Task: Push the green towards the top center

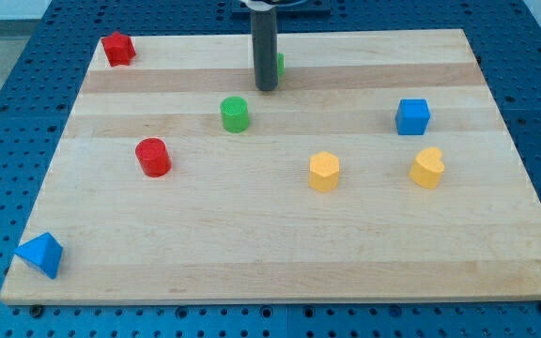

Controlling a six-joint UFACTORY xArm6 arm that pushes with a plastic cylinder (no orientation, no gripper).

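Wooden board [280, 272] on blue pegboard, my tip [267, 89] near top centre, touching a mostly hidden green block [279, 64], green cylinder [235, 115] just below-left, red, yellow, blue blocks scattered

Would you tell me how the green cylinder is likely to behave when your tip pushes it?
The green cylinder stands upright on the smooth wooden board, so it should slide rather than roll. Its round side may slip off my tip on an off-centre push. It looks squat, so tipping seems unlikely.

I saw a green cylinder [235, 115] standing upright on the worktop [270, 244], a little toward the view's left of centre in the upper half. A second green block [279, 64], its shape mostly hidden, peeked out near the view's top centre, well apart from the cylinder and up to its right.
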